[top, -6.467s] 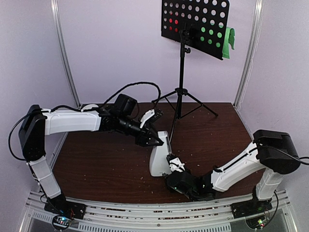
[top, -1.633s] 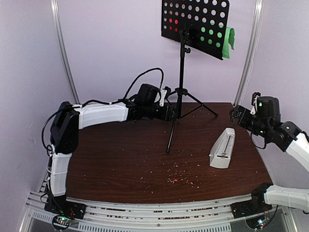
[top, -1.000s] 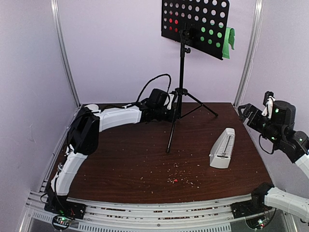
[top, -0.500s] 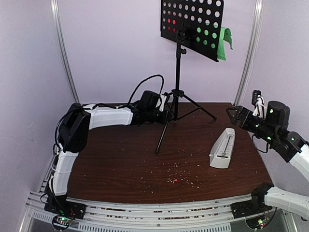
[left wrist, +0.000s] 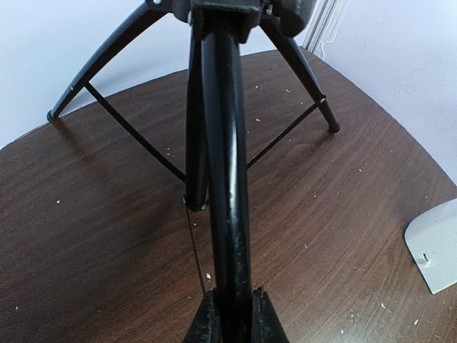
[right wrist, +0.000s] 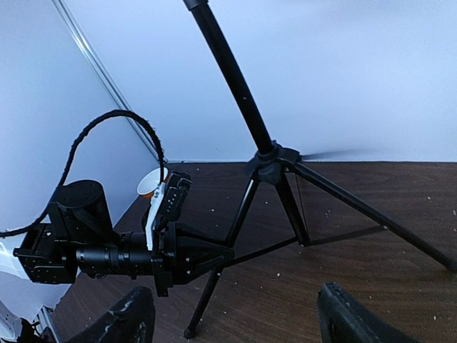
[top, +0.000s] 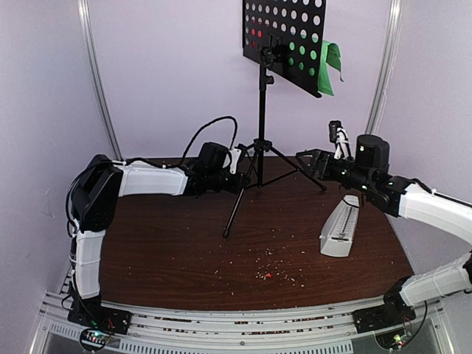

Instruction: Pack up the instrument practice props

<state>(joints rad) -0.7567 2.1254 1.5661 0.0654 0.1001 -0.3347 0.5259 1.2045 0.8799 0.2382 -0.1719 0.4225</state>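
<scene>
Music stand (top: 259, 110) dragged leftward by left pincer (top: 239, 179), right pincer (top: 305, 158) now nearer

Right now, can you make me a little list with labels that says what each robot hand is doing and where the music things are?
Left gripper: shut on a leg of the music stand
Right gripper: open, empty, facing the stand's legs
Metronome: on the table, right side, not held
Sheet music: green page and red page on the stand's desk
Mess: crumbs near the front
</scene>
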